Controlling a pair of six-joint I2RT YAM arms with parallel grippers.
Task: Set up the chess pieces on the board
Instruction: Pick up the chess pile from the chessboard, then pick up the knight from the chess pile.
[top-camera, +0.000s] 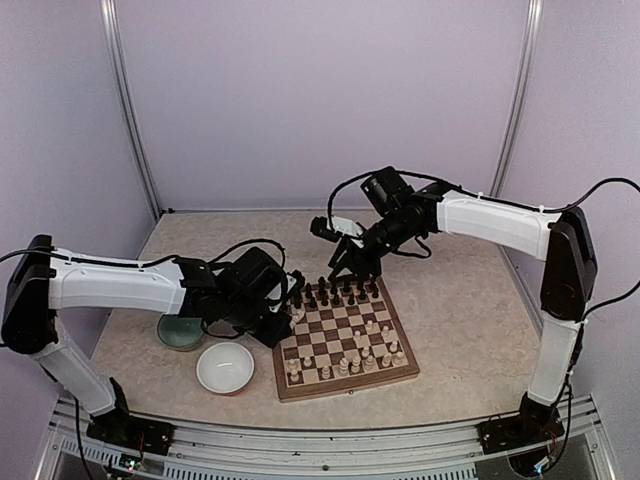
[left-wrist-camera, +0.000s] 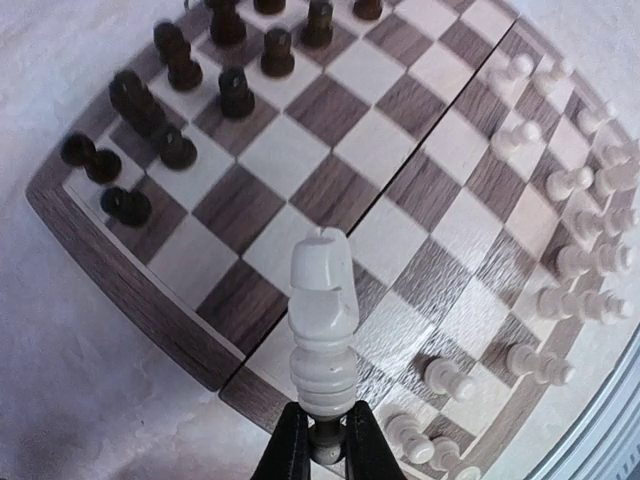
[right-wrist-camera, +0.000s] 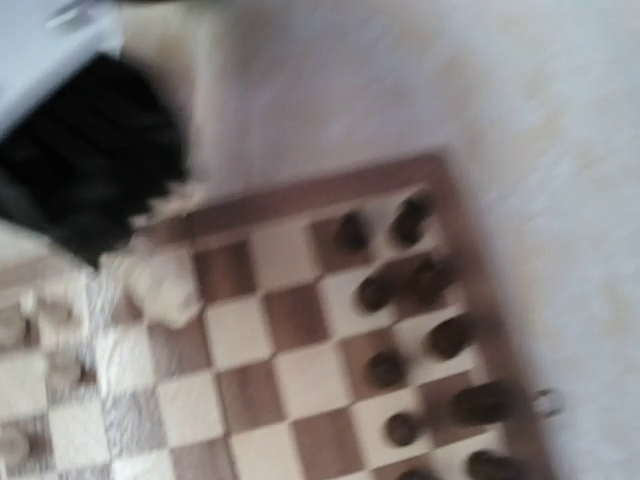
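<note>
Left wrist view | left pincer (left-wrist-camera: 320, 442) clamped on cream piece (left-wrist-camera: 322, 300) by its base, over board (left-wrist-camera: 120, 285) edge | right pincer (top-camera: 345, 268): opening unclear | risk: thin hold, piece topples at placement

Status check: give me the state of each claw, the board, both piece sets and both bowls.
left claw: shut on cream piece
right claw: over the dark pieces, open or shut unclear
board: unfolded, flat on table
dark pieces: upright on far rows
other cream pieces: spread over near half
white bowl: upright, empty
green bowl: partly hidden under left arm
</note>
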